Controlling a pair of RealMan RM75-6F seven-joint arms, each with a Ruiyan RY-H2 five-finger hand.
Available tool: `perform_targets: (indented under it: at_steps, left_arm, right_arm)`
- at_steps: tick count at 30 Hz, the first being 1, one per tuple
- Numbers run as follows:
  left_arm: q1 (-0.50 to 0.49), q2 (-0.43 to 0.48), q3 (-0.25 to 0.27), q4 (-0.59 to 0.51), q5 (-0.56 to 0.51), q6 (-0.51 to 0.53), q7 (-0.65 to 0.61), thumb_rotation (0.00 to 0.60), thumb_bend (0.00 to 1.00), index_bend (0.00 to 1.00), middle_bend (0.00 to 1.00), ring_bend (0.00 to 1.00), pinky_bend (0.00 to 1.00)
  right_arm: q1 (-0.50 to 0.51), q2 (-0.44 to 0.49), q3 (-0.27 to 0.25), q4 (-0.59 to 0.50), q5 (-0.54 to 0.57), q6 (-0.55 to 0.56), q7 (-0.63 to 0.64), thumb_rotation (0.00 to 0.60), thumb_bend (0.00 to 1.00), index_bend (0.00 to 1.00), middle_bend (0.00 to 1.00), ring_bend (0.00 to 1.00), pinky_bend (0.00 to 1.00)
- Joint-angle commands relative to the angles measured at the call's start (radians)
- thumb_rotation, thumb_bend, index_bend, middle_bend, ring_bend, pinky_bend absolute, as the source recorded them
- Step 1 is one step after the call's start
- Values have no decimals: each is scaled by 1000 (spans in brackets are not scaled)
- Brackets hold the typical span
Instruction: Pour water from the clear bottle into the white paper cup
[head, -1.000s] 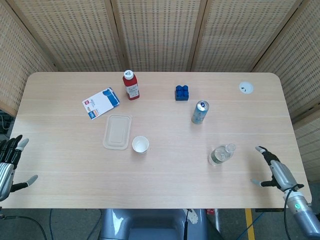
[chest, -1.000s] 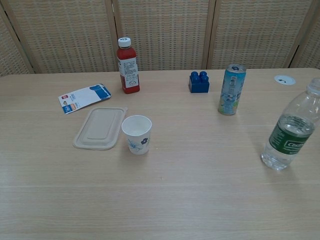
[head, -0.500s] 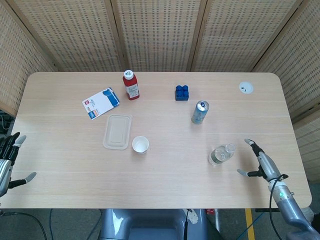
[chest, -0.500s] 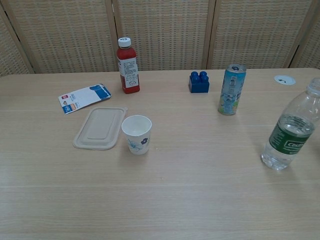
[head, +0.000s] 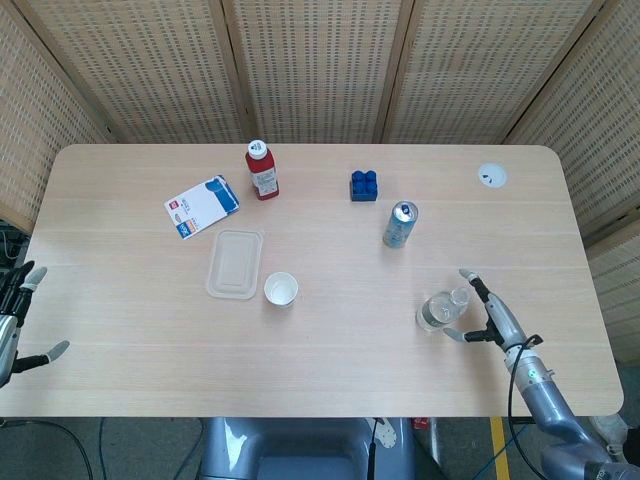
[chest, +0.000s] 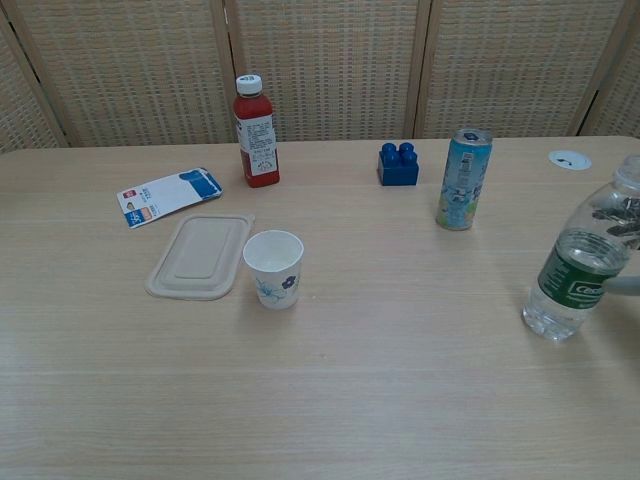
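The right hand (head: 487, 315), fingers spread and holding nothing, sits just beside the upright clear bottle (head: 438, 310) (green label), well apart from the white paper cup (head: 281, 289).

Head view: white paper cup (head: 281, 289) sits centre-left on the wooden surface (head: 330, 360), a beige flat lid (head: 235, 263) just left of it. Clear plastic bottle (head: 441, 309) stands lower right, the right hand (head: 489, 316) just beside it, slim drink can (head: 399, 224) behind it.

lab: screened table (head: 320, 340), wicker partitions (head: 310, 60)
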Motion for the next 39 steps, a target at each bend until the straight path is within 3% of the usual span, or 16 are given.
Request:
perform_targets:
  at_steps: [1,23,27,30,32,34,36,39]
  left_arm:
    - [-1,-1,0,1,0,-2,2,600,0,0,0,0,0]
    - [-9,-1,-10,7,-27,-19,-7,600,0,0,0,0,0]
    - [-9,-1,-10,9,-28,-20,-10,600,0,0,0,0,0]
    - [-10,0,-11,8,-30,-20,-13,600,0,0,0,0,0]
    - [-10,1,-11,8,-31,-21,-14,600,0,0,0,0,0]
    - [-10,1,-11,9,-31,-22,-16,600,0,0,0,0,0]
    - [-10,2,-11,8,-30,-22,-17,600,0,0,0,0,0]
    - [-9,3,-10,7,-28,-21,-19,600,0,0,0,0,0]
  right_arm:
    - [10,-27,12,3,42,-21,-26,600,0,0,0,0,0]
    - [38,-155,70,72,53,-11,72,600,0,3,10,0,0]
    - [39,-182,81,86,74,-1,57,600,0,105,122,9,0]
    - [36,-199,84,96,85,13,31,600,10,241,245,105,11]
    - [34,-209,86,102,97,24,4,600,107,326,331,197,75]
    - [30,-219,90,105,102,42,-20,600,319,409,420,309,247]
    - [26,-226,93,103,98,61,-29,600,461,466,478,387,420]
    - [20,-231,94,95,68,100,-25,600,600,516,538,448,607]
